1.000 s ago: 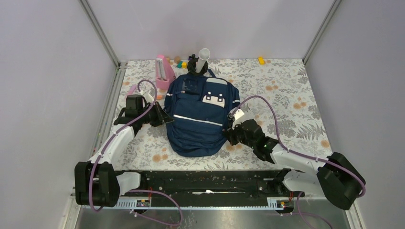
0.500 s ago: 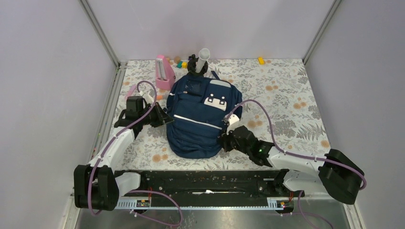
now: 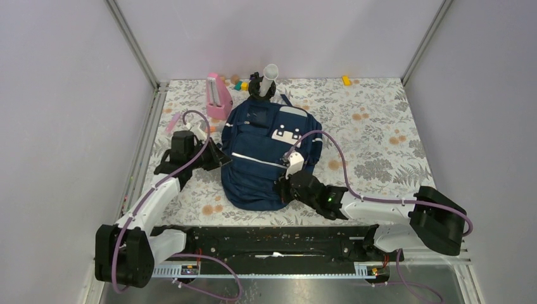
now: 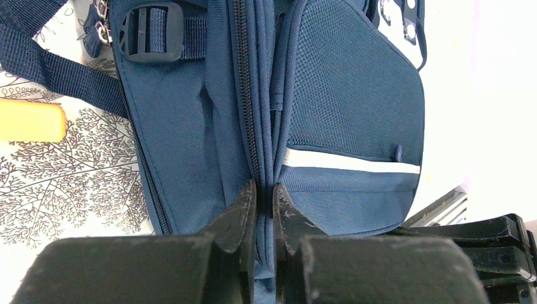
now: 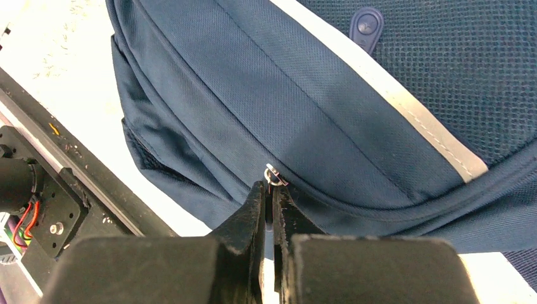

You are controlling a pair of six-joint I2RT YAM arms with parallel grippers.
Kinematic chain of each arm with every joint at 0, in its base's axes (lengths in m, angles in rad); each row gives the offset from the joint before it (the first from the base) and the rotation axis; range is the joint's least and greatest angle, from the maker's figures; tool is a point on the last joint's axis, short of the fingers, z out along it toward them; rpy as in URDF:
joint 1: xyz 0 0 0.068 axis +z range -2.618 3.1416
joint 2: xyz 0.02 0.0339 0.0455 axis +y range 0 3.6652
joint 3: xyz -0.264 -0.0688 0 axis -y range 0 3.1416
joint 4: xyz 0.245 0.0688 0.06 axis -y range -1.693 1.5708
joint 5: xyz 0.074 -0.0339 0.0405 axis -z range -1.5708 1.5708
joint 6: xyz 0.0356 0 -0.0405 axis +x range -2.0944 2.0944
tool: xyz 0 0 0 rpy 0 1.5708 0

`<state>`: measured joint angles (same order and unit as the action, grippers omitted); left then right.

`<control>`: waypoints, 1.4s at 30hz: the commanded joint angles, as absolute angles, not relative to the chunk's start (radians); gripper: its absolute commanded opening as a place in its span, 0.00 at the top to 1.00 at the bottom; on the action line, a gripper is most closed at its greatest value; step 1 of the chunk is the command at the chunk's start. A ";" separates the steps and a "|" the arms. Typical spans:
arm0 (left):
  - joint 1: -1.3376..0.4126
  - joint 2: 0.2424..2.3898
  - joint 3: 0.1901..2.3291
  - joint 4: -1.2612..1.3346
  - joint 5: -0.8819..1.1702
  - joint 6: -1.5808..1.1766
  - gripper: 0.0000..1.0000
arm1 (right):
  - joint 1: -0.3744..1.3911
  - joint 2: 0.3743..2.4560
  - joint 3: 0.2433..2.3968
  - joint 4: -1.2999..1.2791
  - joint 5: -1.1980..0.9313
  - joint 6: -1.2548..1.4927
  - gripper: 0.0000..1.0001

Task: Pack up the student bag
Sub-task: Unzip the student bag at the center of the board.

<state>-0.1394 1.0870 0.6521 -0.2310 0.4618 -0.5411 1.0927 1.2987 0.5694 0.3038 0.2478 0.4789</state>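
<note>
The student bag (image 3: 263, 158), a navy backpack with white patches and a thin light stripe, lies flat in the middle of the floral table. My left gripper (image 3: 221, 158) is at its left side, shut on a fold of fabric beside a zipper line (image 4: 266, 190). My right gripper (image 3: 282, 189) is at the bag's near right edge. It is shut on the small metal zipper pull (image 5: 275, 175), whose ring shows just above the fingertips (image 5: 271, 190). The bag's inside is hidden.
Behind the bag stand a pink wedge-shaped object (image 3: 218, 96), a white tube (image 3: 270, 71) on a black holder, and small coloured blocks (image 3: 239, 84). A yellow block (image 3: 346, 80) lies at the back right, an orange piece (image 4: 31, 120) by the strap. The black rail (image 3: 272, 237) borders the near edge.
My right gripper has slid left along the bag's near edge with the zipper pull in it. The bag's top has turned slightly right. The left gripper has barely moved.
</note>
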 commanded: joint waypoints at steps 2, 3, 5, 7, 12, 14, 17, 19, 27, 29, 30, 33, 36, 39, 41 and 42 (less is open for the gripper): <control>-0.231 1.030 0.604 -0.077 0.419 -0.621 1.00 | 1.075 1.314 0.632 0.354 0.215 0.536 1.00; -0.259 1.021 0.592 -0.073 0.389 -0.623 1.00 | 1.064 1.311 0.632 0.342 0.209 0.535 1.00; -0.313 1.006 0.561 -0.053 0.345 -0.641 1.00 | 1.038 1.299 0.624 0.322 0.199 0.531 1.00; -0.358 1.001 0.529 -0.008 0.323 -0.684 1.00 | 1.005 1.275 0.604 0.313 0.188 0.529 1.00; -0.520 1.023 0.498 0.104 0.230 -0.783 1.00 | 0.918 1.192 0.564 0.250 0.170 0.495 1.00; -0.576 1.052 0.496 0.174 0.204 -0.829 1.00 | 0.893 1.159 0.562 0.213 0.174 0.472 1.00; -0.669 1.112 0.503 0.275 0.153 -0.888 1.00 | 0.867 1.113 0.559 0.168 0.173 0.448 1.00; -0.726 1.163 0.524 0.329 0.120 -0.910 1.00 | 0.858 1.097 0.567 0.125 0.156 0.436 1.00; -0.785 1.283 0.585 0.395 0.135 -0.901 0.99 | 0.857 1.056 0.580 -0.035 0.042 0.447 1.00; -0.785 1.264 0.594 0.350 0.138 -0.855 0.83 | 0.857 1.041 0.568 -0.047 0.008 0.468 1.00; -0.785 1.248 0.598 0.323 0.139 -0.824 0.72 | 0.857 1.035 0.563 -0.047 0.004 0.478 1.00; -0.785 1.187 0.604 0.221 0.083 -0.748 0.40 | 0.859 1.029 0.546 -0.044 -0.042 0.511 1.00; -0.780 1.141 0.609 0.141 0.012 -0.699 0.18 | 0.859 1.034 0.533 -0.022 -0.056 0.526 1.00; -0.746 1.160 0.658 0.035 0.004 -0.666 0.12 | 0.860 1.058 0.543 -0.008 -0.079 0.532 1.00; -0.707 1.170 0.668 0.020 0.010 -0.665 0.11 | 0.863 1.067 0.551 -0.008 -0.085 0.537 1.00; -0.684 1.164 0.660 0.031 0.016 -0.669 0.10 | 0.865 1.069 0.551 0.025 -0.085 0.540 1.00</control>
<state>-0.7456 1.1667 0.6163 0.0734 0.0505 -0.7170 0.8497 1.0592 0.5377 -0.0334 0.0208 0.5072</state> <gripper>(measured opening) 0.888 0.033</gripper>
